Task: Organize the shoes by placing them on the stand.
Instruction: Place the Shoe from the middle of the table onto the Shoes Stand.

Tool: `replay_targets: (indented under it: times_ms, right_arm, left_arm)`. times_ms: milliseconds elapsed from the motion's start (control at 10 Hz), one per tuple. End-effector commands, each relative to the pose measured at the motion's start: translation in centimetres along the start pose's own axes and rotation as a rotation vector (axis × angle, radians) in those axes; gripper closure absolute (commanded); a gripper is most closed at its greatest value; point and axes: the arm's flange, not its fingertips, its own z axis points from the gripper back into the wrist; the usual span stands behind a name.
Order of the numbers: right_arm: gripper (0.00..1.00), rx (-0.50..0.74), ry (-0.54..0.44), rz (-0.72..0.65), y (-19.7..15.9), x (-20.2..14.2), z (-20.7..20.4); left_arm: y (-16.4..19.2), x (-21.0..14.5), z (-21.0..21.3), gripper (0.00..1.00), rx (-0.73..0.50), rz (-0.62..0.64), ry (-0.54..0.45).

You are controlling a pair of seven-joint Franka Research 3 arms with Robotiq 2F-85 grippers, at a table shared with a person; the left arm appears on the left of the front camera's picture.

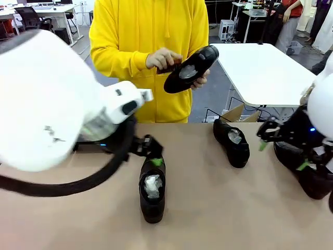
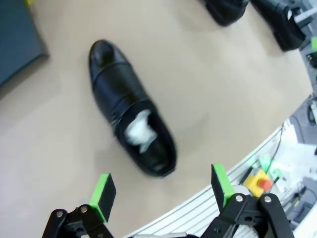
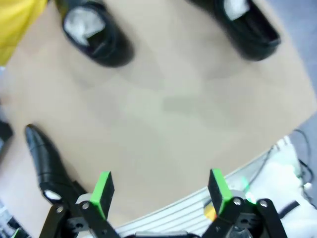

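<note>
Black glossy leather is being shown on four shoes, each stuffed with white paper. The first shoe [image 1: 152,190] is being carried by the tan table [image 1: 208,219] close to its near edge, about midway along it, with the heel being pointed at that edge. The left gripper [image 2: 162,191] is being held over the heel end of this shoe without touching it. Its jaws are being held wide apart, and nothing is being grasped between the green pads [image 2: 103,191]. A corner of the dark stand [image 2: 15,39] is being seen in the left wrist view, lying on the table apart from the toe of the first shoe.

The second shoe [image 1: 232,141] is being carried near the far edge, right of the middle, with its toe toward that edge. The third shoe [image 1: 312,179] is being carried at the right edge and is being partly hidden by the right arm. The right gripper [image 3: 161,191] is being held above the table near the third shoe, with its jaws released and wide and nothing being gripped. The fourth shoe [image 1: 190,70] is being held off the table, beyond the far edge, by the two hands [image 1: 162,58] of a person in a yellow hooded top [image 1: 135,31].
</note>
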Motion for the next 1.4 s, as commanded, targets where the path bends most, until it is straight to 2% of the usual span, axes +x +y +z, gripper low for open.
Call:
replay_targets:
  times_ms: [0, 100, 400, 900, 1300]
  right_arm:
    - [0.00, 0.044, 0.002, 0.022, 1.0, -1.0, -0.7]
    - [0.00, 0.044, 0.002, 0.022, 1.0, -1.0, -0.7]
    - [0.00, 0.044, 0.002, 0.022, 1.0, -1.0, -0.7]
    - [0.00, 0.044, 0.002, 0.022, 1.0, -1.0, -0.7]
    - [0.00, 0.044, 0.002, 0.022, 1.0, -1.0, -0.7]
  left_arm:
    - [-2.0, 3.5, -3.8, 0.00, 0.065, 0.153, 0.041]
    - [-2.9, 3.9, -5.3, 0.00, 0.122, 0.208, 0.089]
    - [-4.3, 4.7, -9.1, 0.00, 0.130, 0.240, 0.143]
    - [-6.3, 3.9, -12.2, 0.00, 0.170, 0.324, 0.204]
    - [-5.1, 3.4, -14.3, 0.00, 0.205, 0.373, 0.222]
